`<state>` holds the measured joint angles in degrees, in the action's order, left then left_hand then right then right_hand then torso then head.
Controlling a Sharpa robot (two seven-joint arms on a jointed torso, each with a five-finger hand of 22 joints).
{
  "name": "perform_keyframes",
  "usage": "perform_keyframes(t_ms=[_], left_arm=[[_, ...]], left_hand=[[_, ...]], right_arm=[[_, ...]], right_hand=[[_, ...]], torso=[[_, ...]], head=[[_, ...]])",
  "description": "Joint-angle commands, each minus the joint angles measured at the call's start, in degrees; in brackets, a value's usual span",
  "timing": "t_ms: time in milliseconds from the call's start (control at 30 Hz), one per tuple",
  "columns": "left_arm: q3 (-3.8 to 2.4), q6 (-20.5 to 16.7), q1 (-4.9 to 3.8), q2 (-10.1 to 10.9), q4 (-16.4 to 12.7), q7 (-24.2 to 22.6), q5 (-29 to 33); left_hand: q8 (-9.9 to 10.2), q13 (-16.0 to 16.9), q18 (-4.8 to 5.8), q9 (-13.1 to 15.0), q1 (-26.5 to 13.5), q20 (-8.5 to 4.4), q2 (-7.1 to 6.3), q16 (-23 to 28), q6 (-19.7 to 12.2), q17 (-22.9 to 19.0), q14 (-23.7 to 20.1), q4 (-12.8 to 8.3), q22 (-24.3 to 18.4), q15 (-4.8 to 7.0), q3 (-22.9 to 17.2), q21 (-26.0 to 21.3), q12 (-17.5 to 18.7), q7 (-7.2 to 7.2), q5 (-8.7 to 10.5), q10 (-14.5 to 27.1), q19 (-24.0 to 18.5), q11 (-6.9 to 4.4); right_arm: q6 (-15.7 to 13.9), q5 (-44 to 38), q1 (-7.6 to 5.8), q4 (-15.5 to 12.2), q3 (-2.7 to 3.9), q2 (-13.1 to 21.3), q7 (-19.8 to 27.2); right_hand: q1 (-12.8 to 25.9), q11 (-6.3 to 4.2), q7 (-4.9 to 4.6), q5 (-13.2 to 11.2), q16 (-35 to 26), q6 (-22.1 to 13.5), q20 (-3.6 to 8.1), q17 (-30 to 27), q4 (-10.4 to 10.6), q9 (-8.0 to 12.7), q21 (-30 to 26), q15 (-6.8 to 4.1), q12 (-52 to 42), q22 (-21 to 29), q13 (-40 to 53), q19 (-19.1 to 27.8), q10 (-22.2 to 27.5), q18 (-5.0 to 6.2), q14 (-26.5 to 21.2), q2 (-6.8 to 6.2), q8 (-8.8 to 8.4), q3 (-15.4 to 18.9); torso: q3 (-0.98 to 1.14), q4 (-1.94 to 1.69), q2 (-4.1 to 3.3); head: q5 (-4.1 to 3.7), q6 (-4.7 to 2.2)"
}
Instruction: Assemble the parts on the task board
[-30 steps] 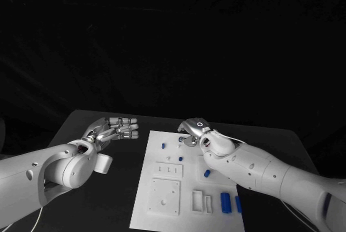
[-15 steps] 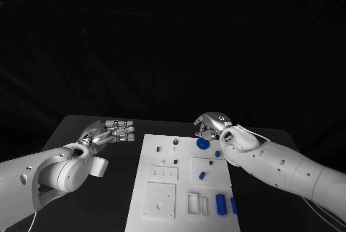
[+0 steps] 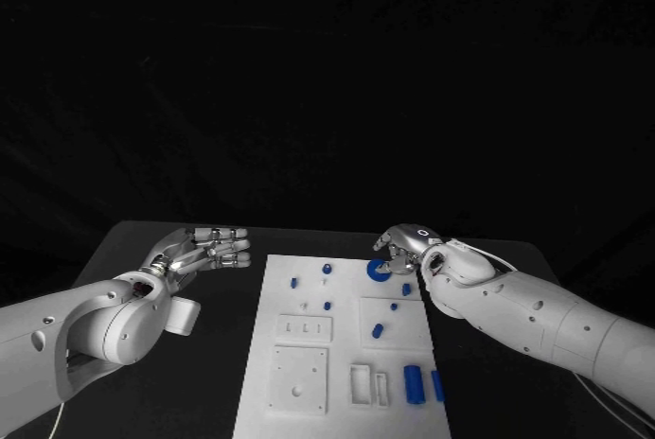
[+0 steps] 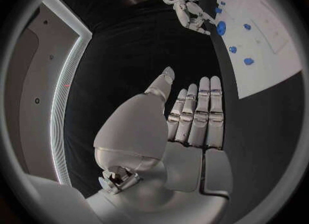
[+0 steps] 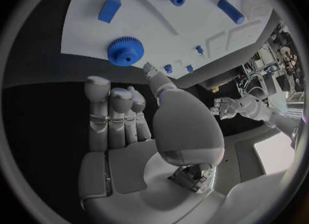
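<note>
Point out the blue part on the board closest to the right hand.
The blue gear, a toothed round piece at the task board's far right corner, just beyond the right hand's fingertips. The other parts are pegs and blocks farther off.

the head camera looks down at the white task board point(image 3: 342, 344); both wrist cameras sit close behind their hands and see it too.

The head view is dim: its upper half is black, and light from above picks out only the white task board point(image 3: 342, 349) and pale arms. Both wrist views are fisheye circles in dark frames; a bright strip point(image 4: 64, 95) bends along one's left side.
</note>
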<state>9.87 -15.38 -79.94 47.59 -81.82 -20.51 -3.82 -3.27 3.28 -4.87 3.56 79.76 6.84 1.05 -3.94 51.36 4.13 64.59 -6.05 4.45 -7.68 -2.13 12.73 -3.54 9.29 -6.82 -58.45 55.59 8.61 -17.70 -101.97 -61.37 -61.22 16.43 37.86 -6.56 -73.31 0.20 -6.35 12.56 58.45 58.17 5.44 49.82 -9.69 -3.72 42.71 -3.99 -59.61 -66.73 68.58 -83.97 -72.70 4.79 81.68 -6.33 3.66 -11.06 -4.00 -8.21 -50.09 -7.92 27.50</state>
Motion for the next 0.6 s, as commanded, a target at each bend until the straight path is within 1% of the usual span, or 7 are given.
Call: perform_keyframes(t_ms=[33,133,200,233,300,433,600], left_arm=[[-0.03,0.7,-0.04,-0.2,0.1,-0.7,-0.1],[-0.02,0.8,-0.02,-0.3,0.2,-0.6,-0.1],[-0.02,0.8,-0.01,-0.3,0.3,-0.6,-0.1],[-0.02,0.9,-0.01,-0.3,0.3,-0.6,-0.1],[-0.02,0.9,0.00,-0.3,0.4,-0.6,-0.1],[-0.01,1.0,0.02,-0.4,0.5,-0.6,-0.1],[-0.01,1.2,0.04,-0.5,0.7,-0.5,-0.2]], left_hand=[[-0.1,0.1,0.13,-0.1,0.7,0.15,0.06,0.3,-0.4,0.0,-0.4,-0.2,-0.1,-0.03,0.1,0.0,0.1,-0.14,0.17,0.2,-0.1,-0.02],[-0.1,0.1,0.13,-0.1,0.7,0.15,0.06,0.3,-0.4,0.0,-0.4,-0.2,-0.1,-0.03,0.1,0.0,0.1,-0.14,0.17,0.2,-0.1,-0.02],[-0.1,0.1,0.15,-0.1,0.6,0.16,0.14,0.3,-0.4,0.0,-0.4,-0.2,-0.1,-0.04,0.1,0.0,0.1,-0.15,0.18,0.3,-0.2,-0.02],[-0.1,0.1,0.15,-0.1,0.6,0.16,0.14,0.3,-0.4,0.0,-0.4,-0.2,-0.1,-0.04,0.1,0.0,0.1,-0.15,0.18,0.3,-0.2,-0.02],[-0.1,0.1,0.15,-0.1,0.6,0.16,0.14,0.3,-0.4,0.0,-0.4,-0.2,-0.1,-0.04,0.1,0.0,0.1,-0.15,0.18,0.3,-0.2,-0.02],[-0.1,0.1,0.15,-0.1,0.6,0.16,0.14,0.3,-0.4,0.0,-0.4,-0.2,-0.1,-0.04,0.1,0.0,0.1,-0.15,0.18,0.3,-0.2,-0.02],[-0.1,0.1,0.15,-0.1,0.6,0.17,0.22,0.3,-0.2,0.0,-0.5,-0.2,-0.1,-0.05,0.1,0.0,0.1,-0.25,0.19,0.3,-0.2,-0.01]], right_arm=[[4.4,1.0,0.20,0.8,0.04,-0.4,-0.2],[5.4,1.1,0.41,1.3,0.05,-0.7,-0.6],[5.8,1.1,0.58,1.9,0.05,-0.8,-0.9],[5.9,1.1,0.64,2.1,0.05,-0.9,-1.0],[6.0,1.3,0.73,2.7,0.05,-1.1,-1.1],[5.7,1.8,0.87,3.7,0.07,-1.4,-1.2],[5.6,2.1,0.93,4.2,0.08,-1.7,-1.3]], right_hand=[[0.1,-0.03,-0.11,0.3,0.7,-0.6,-0.42,2.4,0.7,0.0,1.2,0.20,-1.8,-1.8,1.1,-1.9,-0.8,0.87,0.3,-0.56,-0.08,0.0],[0.0,0.18,-0.24,0.0,2.3,-0.9,-0.46,5.9,1.3,0.1,3.3,0.29,-4.9,-4.6,3.2,-2.2,-1.7,1.02,0.6,-0.81,-0.10,-0.7],[-0.1,0.29,-0.38,-0.2,2.6,-1.1,-0.59,6.8,1.4,0.0,3.8,0.39,-5.7,-5.4,3.8,-2.3,-2.1,1.01,0.7,-0.78,-0.07,-0.9],[-0.1,0.29,-0.38,-0.2,2.6,-1.1,-0.59,6.8,1.4,0.0,3.8,0.39,-5.7,-5.4,3.8,-2.3,-2.1,1.01,0.7,-0.78,-0.07,-0.9],[0.0,0.34,-0.43,-0.2,2.6,-1.2,-0.64,7.1,1.6,0.1,3.8,0.41,-5.9,-5.9,4.0,-2.3,-2.1,1.06,0.8,-0.83,-0.09,-1.0],[-0.1,0.32,-0.42,-0.2,2.6,-1.1,-0.63,7.5,1.5,0.1,3.7,0.40,-6.1,-6.4,4.1,-2.5,-2.2,1.07,0.9,-0.67,-0.08,-1.4],[0.2,0.27,-0.36,-0.3,2.6,-0.7,-0.64,7.8,1.1,0.0,3.6,0.40,-6.3,-7.1,4.2,-2.6,-2.3,1.02,0.9,-0.48,-0.07,-2.4]], torso=[[-0.12,-0.19,0.04],[-0.17,-0.22,0.07],[-0.18,-0.24,0.07],[-0.16,-0.25,0.05],[-0.15,-0.12,0.05],[-0.22,-0.18,0.09],[-0.20,-0.10,0.09]], head=[[-0.28,0.23],[-0.39,0.37],[-0.48,0.45],[-0.48,0.45],[-0.41,0.46],[-0.48,0.53],[-0.45,0.46]])
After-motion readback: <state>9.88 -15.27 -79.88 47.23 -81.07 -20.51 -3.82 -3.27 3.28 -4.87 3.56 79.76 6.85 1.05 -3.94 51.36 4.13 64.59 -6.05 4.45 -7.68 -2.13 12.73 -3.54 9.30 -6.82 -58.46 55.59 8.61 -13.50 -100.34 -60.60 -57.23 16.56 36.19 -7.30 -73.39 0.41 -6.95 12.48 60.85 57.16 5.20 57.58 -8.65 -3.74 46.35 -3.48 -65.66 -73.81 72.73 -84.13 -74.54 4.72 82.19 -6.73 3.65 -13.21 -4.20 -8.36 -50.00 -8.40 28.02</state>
